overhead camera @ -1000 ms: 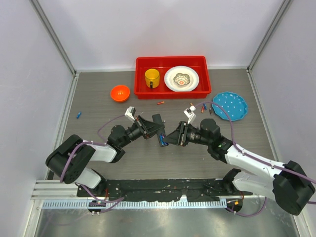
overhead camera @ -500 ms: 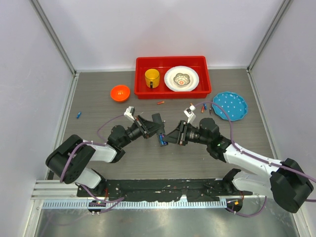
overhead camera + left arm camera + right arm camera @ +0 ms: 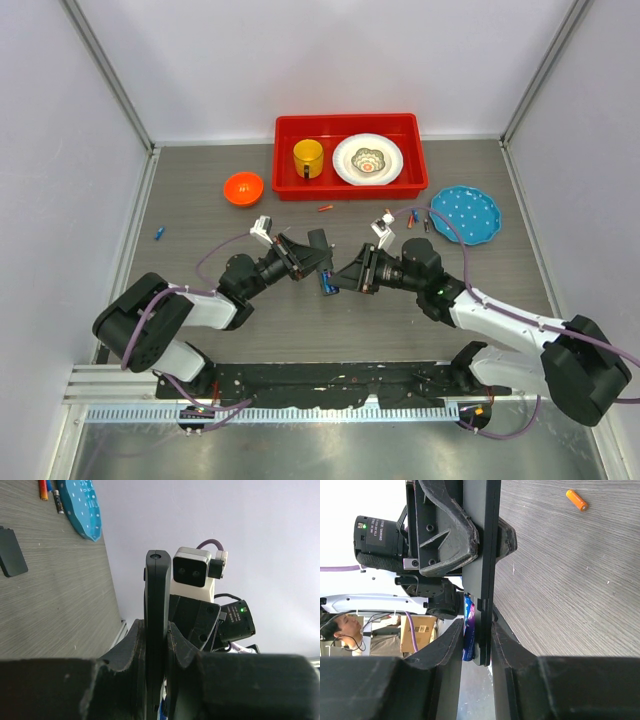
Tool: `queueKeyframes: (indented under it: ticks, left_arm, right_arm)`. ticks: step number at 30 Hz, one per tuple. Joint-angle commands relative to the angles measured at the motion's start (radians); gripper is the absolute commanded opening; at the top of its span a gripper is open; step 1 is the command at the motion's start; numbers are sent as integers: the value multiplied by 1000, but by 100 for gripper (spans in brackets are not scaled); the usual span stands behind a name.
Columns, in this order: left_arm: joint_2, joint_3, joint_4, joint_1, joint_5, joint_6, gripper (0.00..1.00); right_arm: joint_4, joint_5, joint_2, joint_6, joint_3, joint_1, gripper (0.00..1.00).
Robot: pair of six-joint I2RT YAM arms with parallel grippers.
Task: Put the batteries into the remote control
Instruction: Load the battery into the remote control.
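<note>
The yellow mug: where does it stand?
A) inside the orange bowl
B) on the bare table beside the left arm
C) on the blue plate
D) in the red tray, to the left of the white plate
D: in the top view the yellow mug stands inside the red tray, just left of the white plate.

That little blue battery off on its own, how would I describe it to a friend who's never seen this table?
From the red tray at the back, go left past the orange bowl, nearly to the left wall. There lies the blue battery, alone on the grey table; the other loose batteries lie by the tray and the blue plate.
</note>
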State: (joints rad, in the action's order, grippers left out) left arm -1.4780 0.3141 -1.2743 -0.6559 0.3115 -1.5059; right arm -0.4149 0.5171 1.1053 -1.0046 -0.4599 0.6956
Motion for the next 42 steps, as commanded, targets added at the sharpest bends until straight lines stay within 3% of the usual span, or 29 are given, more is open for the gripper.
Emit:
queueKeyframes:
  ticks: [1, 20, 21, 22, 25, 42]
  left_arm:
    - [12, 22, -272, -50, 41, -22, 0]
    - [4, 13, -272, -59, 12, 1, 0]
    - [2, 14, -272, -59, 14, 3, 0]
    - [2, 13, -272, -57, 14, 3, 0]
    - [4, 8, -272, -59, 12, 13, 0]
    - [-18, 23, -272, -57, -2, 12, 0]
  right_arm:
    - [-84, -42, 24, 3, -34, 1, 1]
    - [-5, -52, 22, 37, -52, -1, 1]
    - [-10, -45, 24, 37, -54, -1, 3]
    - [-13, -34, 24, 37, -54, -1, 16]
    - [-15, -26, 11, 31, -52, -1, 35]
    - [70, 50, -99, 89, -57, -1, 62]
